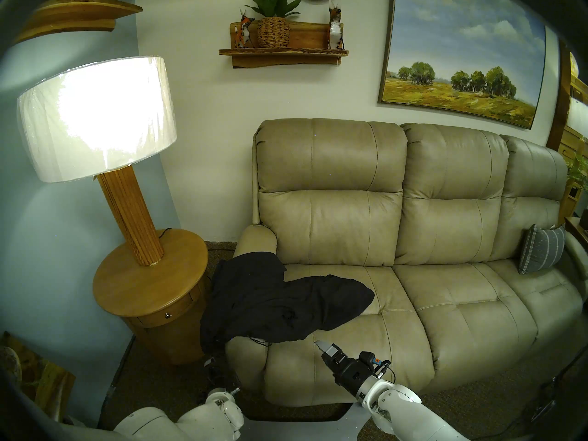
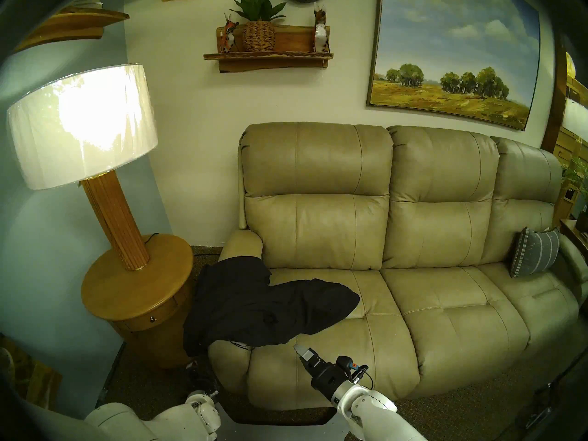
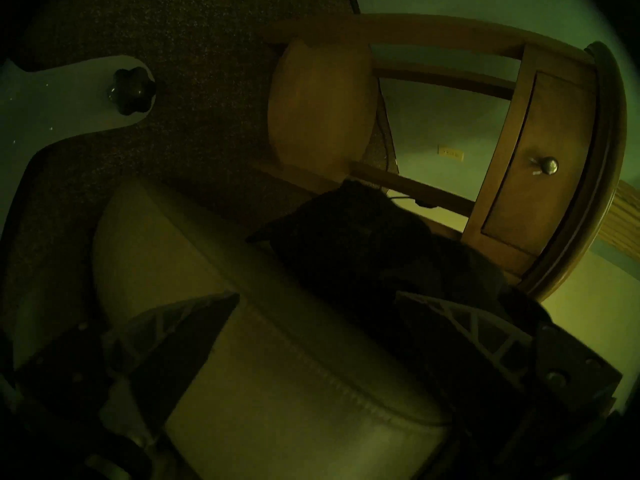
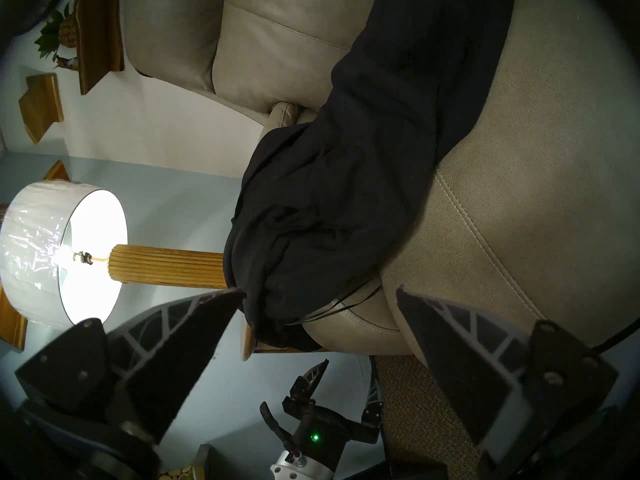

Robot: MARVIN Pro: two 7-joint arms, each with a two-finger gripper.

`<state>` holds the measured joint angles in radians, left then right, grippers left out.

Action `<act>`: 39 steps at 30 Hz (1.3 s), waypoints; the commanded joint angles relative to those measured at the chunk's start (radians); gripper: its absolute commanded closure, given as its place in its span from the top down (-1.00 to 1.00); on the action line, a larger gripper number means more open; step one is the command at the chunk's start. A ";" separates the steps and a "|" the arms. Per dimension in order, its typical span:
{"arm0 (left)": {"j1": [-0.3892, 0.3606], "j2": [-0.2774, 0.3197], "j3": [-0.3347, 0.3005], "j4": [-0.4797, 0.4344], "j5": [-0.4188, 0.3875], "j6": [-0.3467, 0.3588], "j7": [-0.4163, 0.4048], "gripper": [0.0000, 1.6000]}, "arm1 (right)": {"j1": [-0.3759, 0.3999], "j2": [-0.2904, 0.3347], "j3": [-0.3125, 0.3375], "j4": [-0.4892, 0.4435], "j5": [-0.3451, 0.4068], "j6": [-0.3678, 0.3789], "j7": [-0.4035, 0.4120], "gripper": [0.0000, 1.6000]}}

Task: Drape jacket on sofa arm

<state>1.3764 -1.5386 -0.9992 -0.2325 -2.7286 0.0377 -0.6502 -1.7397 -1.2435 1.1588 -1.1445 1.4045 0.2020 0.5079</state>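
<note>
Both tools agape, holding nothing

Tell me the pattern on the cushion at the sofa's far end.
The cushion is grey with thin pale stripes, clearest in the head stereo left view.

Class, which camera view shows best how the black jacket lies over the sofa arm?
The head view: the jacket shows whole, lying across the sofa arm and onto the seat. The other head view shows nearly the same. The right wrist view shows it close and sideways, its upper end cut off. The left wrist view is dark, showing only part.
</note>
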 commanded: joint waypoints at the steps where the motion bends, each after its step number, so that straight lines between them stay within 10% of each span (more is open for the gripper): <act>1: 0.020 -0.036 0.064 -0.087 0.052 0.022 -0.080 1.00 | 0.009 -0.004 0.001 -0.009 0.001 0.000 0.005 1.00; 22: -0.020 -0.056 0.221 -0.324 0.182 -0.111 -0.307 1.00 | 0.013 -0.006 0.000 -0.004 -0.002 -0.001 0.006 1.00; 39: -0.033 -0.060 0.140 -0.467 0.163 -0.429 -0.296 1.00 | 0.012 -0.006 0.001 -0.007 -0.001 -0.001 0.010 1.00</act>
<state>1.3705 -1.5917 -0.8083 -0.6383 -2.5504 -0.2888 -0.9638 -1.7338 -1.2459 1.1573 -1.1356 1.3998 0.2007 0.5083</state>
